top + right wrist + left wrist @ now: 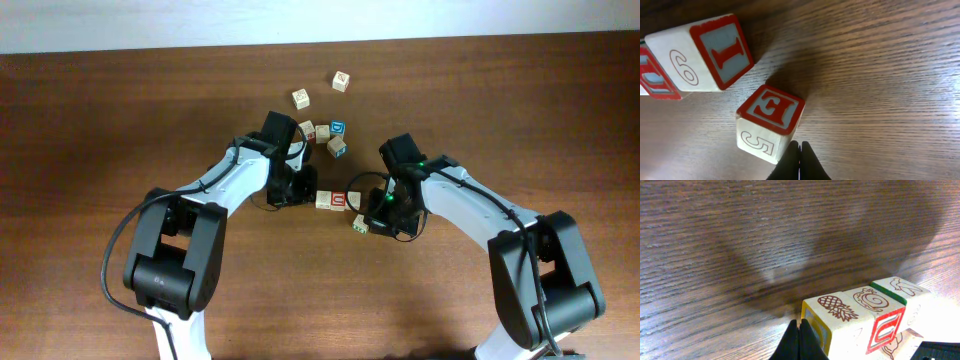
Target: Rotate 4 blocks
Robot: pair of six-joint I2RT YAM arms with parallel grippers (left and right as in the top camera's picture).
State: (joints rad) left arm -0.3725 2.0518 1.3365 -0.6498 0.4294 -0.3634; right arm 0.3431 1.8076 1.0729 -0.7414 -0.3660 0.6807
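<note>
Could not read the prints on the loose cubes (301,98) from overhead: too small. Lost all fingertips there beneath the left arm (262,160) and right arm (430,185). Saw only the pressed-together tips of the left gripper (799,336) and right gripper (800,159), cropped by each wrist view's bottom edge. Caught just a sliver of a red-framed block (652,75) at the right wrist view's left edge; could not make out its letter.
</note>
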